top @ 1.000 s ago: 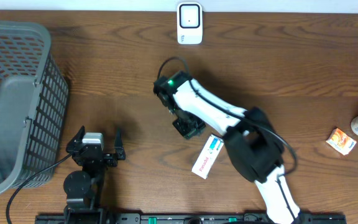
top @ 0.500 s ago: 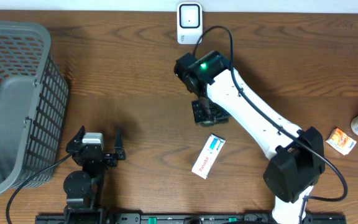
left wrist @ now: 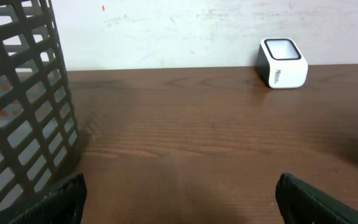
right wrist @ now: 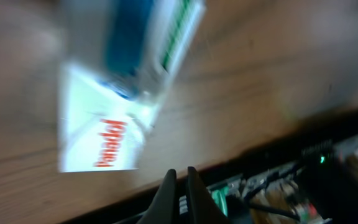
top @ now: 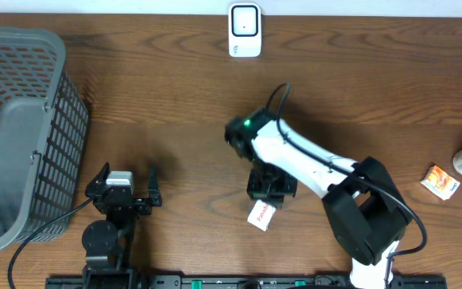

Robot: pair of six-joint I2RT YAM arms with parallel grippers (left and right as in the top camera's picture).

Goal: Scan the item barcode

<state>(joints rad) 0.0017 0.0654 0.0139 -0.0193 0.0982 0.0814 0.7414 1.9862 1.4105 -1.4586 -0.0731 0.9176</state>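
Medicine box [top: 260, 215] lies partly beneath the right claw [top: 269, 189], long axis 1-to-7 o'clock. That claw is pinched together, empty; the left claw [top: 127, 178] gapes, well apart.

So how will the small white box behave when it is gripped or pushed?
The white box looks like thin cardboard, so it is probably light and may dent under a hard squeeze. It lies flat, so a push should slide it, not roll it.
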